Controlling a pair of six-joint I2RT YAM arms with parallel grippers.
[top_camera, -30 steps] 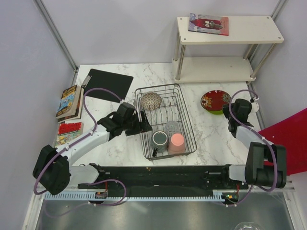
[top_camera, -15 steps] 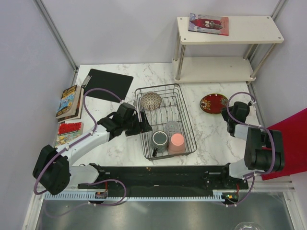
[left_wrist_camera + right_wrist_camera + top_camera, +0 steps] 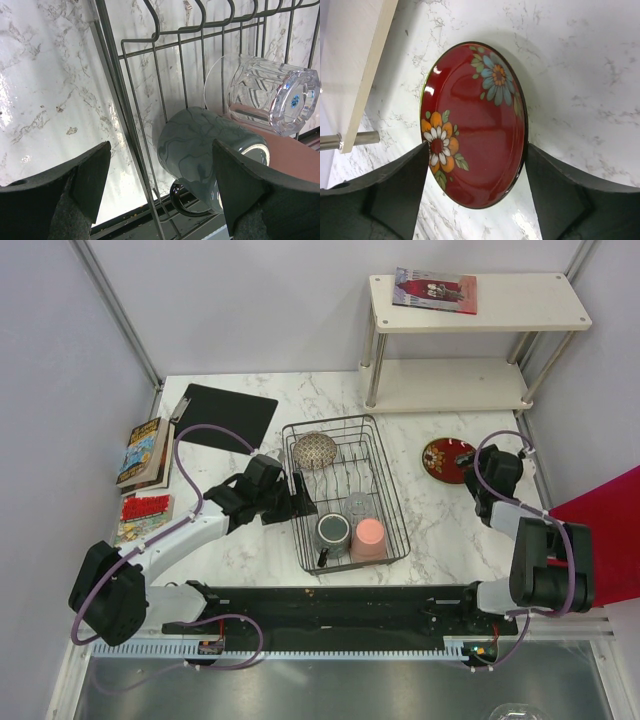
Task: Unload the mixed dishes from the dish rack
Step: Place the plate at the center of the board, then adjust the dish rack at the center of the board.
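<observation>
The left gripper (image 3: 161,150) has its two fingers spread wide and holds nothing. It sits low at the 9 o'clock side of the dish rack (image 3: 390,502), a black wire basket on the marble table (image 3: 440,520). In the left wrist view one finger is outside the rack's side wire, over bare marble, and the other is inside, beside the dark grey mug (image 3: 197,145). Whether that finger touches the mug cannot be told. The mug stands upside down at the rack's 7 o'clock corner. The small clear glass (image 3: 357,506) is just past it, toward the centre. The pink plastic cup (image 3: 369,536) stands upside down at 5 o'clock, just beside the mug. The speckled bowl (image 3: 315,450) leans in the 11 o'clock corner.

The right gripper (image 3: 477,150) is also spread apart, its fingers on either side of the near edge of the red patterned plate (image 3: 475,115). Contact with the rim cannot be told. The plate lies on the marble at 3 o'clock from the rack, well apart from it.

A flat black mat (image 3: 225,415) lies at 10 o'clock from the rack, with books (image 3: 145,452) at the table's left edge. A white shelf (image 3: 470,330) stands at 1 o'clock.
</observation>
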